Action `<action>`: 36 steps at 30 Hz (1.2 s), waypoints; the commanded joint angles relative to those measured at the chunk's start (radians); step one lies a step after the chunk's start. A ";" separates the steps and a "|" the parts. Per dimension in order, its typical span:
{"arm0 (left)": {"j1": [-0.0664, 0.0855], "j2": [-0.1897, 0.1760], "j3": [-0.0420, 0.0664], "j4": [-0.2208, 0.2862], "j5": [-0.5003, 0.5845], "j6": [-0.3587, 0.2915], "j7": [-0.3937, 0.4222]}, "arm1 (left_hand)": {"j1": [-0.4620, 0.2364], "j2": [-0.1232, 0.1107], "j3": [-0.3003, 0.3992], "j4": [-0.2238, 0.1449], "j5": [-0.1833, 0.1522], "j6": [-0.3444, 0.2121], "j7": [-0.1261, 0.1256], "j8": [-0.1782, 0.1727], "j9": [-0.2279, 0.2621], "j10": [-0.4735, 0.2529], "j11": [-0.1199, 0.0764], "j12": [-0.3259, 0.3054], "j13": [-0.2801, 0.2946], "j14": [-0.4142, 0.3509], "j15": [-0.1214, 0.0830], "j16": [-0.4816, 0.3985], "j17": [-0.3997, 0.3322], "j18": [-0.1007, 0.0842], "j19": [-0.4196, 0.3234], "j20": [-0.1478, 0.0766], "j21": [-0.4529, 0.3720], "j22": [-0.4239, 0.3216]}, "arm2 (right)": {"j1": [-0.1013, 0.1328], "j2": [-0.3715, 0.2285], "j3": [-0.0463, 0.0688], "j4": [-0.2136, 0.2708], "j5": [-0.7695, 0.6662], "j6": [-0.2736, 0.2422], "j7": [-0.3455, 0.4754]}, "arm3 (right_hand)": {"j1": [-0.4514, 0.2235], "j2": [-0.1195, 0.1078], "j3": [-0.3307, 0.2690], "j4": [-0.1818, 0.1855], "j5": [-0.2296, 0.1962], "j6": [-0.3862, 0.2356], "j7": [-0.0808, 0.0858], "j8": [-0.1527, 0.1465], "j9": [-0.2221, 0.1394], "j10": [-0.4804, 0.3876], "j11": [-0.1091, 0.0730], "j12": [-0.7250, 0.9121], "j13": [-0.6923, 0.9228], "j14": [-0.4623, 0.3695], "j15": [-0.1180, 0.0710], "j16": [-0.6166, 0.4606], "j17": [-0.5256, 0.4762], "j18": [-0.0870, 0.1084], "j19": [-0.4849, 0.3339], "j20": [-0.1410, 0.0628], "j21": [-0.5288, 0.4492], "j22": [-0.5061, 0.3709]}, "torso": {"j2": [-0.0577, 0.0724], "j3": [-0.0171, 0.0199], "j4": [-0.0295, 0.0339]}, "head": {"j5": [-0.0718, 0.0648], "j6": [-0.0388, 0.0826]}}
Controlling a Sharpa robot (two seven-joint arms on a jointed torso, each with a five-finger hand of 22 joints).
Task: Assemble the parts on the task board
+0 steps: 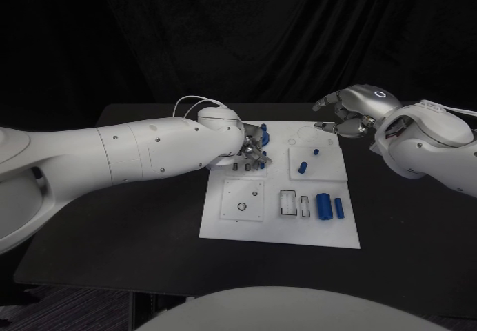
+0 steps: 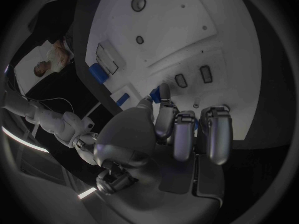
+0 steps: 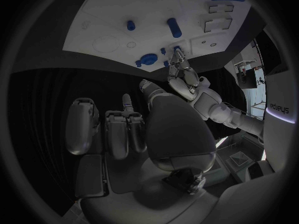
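The white task board [image 1: 254,231] lies in the middle of the black table. My left hand [image 1: 252,147] hovers over the board's far left part, fingers curled around a small blue part [image 2: 155,93] at the fingertips. My right hand [image 1: 346,116] hangs over the board's far right corner, its fingers apart and holding nothing. Two blue cylinders [image 1: 324,204] lie side by side at the board's right, by the rectangular slots [image 1: 288,203]. A shorter blue part [image 1: 303,166] and a tiny one [image 1: 316,151] sit on the raised square plate. Another blue piece [image 1: 265,128] stands near the far edge.
A square plate with a round hole [image 1: 243,205] sits on the board's near left. Small slots [image 2: 181,79] lie just on the near side of my left hand [image 2: 177,134]. The right wrist view shows my right hand [image 3: 134,129], the board [image 3: 118,7] and my left hand [image 3: 185,77].
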 commanded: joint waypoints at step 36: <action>-0.004 -0.088 0.001 0.073 0.033 -0.018 -0.019 | -0.065 -0.189 0.513 -0.084 0.084 0.022 -0.001 -0.050 0.088 0.154 -0.043 0.213 0.400 0.108 -0.003 0.003 0.263 -0.008 -0.004 -0.004 -0.019 0.108 | -0.002 -0.008 0.001 -0.004 -0.003 0.031 -0.033 | 0.000 0.004 0.001 0.006 0.003 0.016 0.002 0.006 -0.004 0.108 0.007 0.006 0.263 0.089 0.006 -0.019 0.221 -0.001 -0.012 0.003 -0.023 0.182 | 0.000 -0.0008 0.0012 | 0.000 0.000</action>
